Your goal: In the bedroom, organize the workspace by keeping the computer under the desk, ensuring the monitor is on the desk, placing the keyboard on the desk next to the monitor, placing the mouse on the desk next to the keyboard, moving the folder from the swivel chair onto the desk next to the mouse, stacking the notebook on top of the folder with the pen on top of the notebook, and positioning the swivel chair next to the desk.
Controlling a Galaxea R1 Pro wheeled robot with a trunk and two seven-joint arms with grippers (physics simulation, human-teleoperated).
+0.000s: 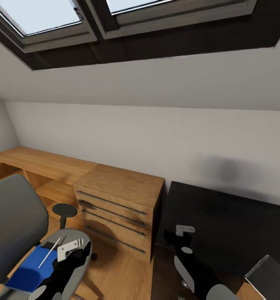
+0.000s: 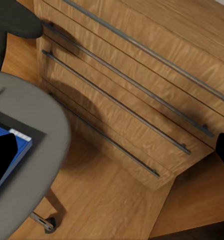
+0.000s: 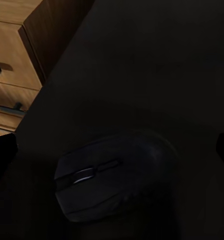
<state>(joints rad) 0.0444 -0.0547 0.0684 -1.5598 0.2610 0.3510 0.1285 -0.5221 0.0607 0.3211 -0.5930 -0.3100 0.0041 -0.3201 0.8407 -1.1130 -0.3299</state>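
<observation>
Where the sloped white wall met the floor, the desk (image 1: 227, 221) stretched its glossy black top just beside the wooden drawer cabinet (image 1: 119, 208), on the side away from the swivel chair (image 1: 15, 216). The cabinet, with its long dark handle bars, stood between desk and chair, touching neither as far as could be seen. The chair's grey seat carried the blue folder (image 1: 31, 266), lying flat with a thin pale pen (image 1: 49, 252) resting across it; in the left wrist view the folder's pale edge (image 2: 14, 145) sat near the seat's rim. A dark flat object (image 1: 271, 277) lay at the desk's near edge, far from the cabinet, too cropped to identify.

The left gripper (image 1: 71, 246) hung over the chair seat, just beside the folder, its fingers apart and holding nothing. The right gripper (image 1: 182, 233) hovered above the desk's corner nearest the cabinet; its dark fingers (image 3: 2, 155) stood wide at either side of the right wrist view. Between them the mouse (image 3: 112, 180) sat on the desk top near the cabinet-side edge, seemingly untouched, though the dim picture left that uncertain.
</observation>
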